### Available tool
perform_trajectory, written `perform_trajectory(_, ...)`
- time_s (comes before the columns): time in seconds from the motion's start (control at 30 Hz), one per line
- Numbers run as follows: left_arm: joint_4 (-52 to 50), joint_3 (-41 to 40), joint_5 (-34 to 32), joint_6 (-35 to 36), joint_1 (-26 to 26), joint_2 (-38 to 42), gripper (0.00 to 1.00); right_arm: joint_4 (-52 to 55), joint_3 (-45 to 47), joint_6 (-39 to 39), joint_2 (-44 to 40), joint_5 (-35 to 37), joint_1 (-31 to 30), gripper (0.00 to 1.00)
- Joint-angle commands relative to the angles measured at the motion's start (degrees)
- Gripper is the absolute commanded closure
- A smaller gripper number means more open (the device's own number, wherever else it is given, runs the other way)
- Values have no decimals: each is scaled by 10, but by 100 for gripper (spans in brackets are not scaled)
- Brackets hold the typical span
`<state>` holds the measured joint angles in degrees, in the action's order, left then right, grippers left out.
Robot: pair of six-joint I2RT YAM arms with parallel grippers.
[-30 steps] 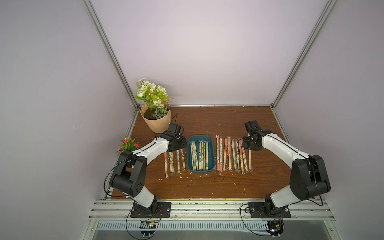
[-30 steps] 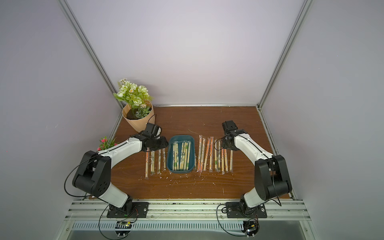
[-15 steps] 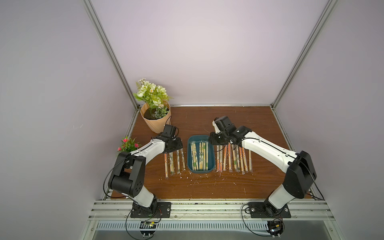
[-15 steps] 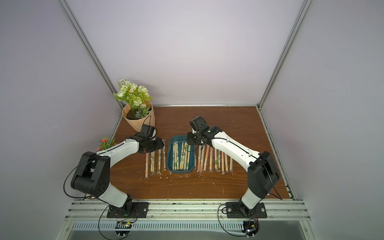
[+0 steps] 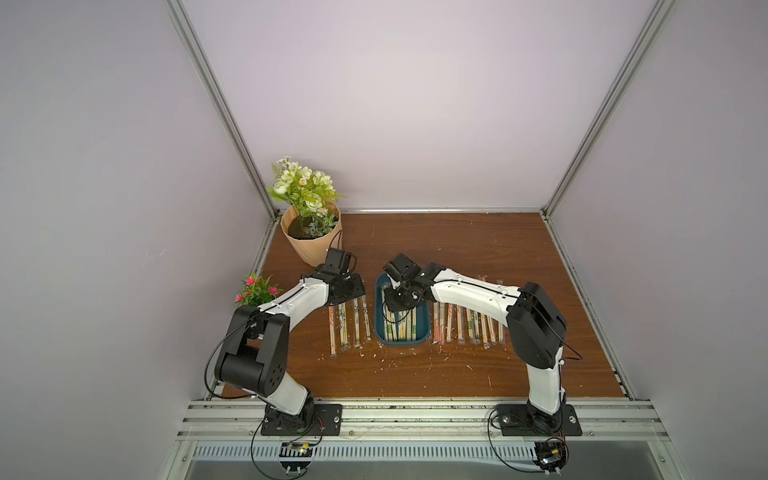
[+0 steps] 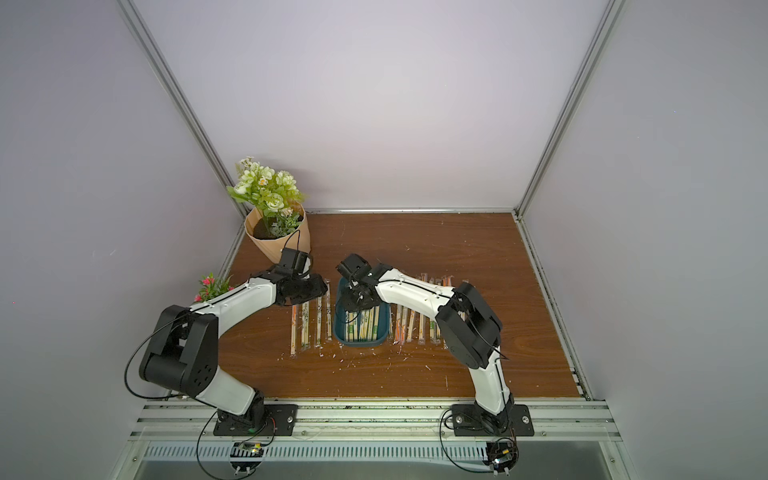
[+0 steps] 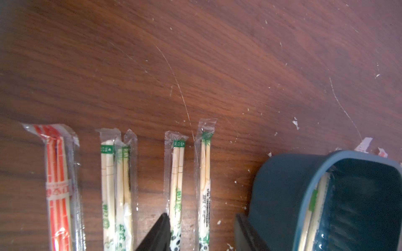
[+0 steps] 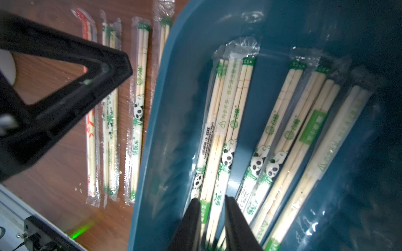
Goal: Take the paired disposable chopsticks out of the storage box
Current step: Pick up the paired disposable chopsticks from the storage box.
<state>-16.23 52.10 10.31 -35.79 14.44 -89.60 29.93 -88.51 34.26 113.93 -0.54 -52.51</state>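
Both claws are being cropped in wrist views: left claw (image 7: 200,230) gaping, right claw (image 8: 212,201) narrowly straddling paired disposable chopsticks (image 8: 227,113), grip unclear.

Count: one tray (image 5: 401,343), holding about seven wrapped chopstick pairs (image 8: 230,121); overlap prevents a firm figure. Left of the tray lie five more (image 7: 176,178). To its right are roughly ten (image 5: 469,330), partly hidden. Behind its left stand two potted plants (image 5: 309,245).
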Motion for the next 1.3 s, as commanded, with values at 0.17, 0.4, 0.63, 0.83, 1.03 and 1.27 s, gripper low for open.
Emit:
perform_trajectory(0.17,1,-7,3,7,-5,16,50,20,-30,-10,20,-1,-2,74)
perform_trajectory(0.4,4,-7,4,7,-6,14,50,27,-42,-16,50,3,-2,74)
perform_trajectory(0.63,6,-8,6,8,-6,13,50,47,-56,-22,77,19,-2,74)
perform_trajectory(0.83,7,-11,5,8,-6,16,50,67,-73,-23,98,26,-6,73)
perform_trajectory(1.03,11,-12,7,5,-6,18,50,122,-118,-24,135,66,-18,73)
perform_trajectory(1.27,13,-15,9,3,-5,19,50,145,-130,-17,158,84,-22,75)
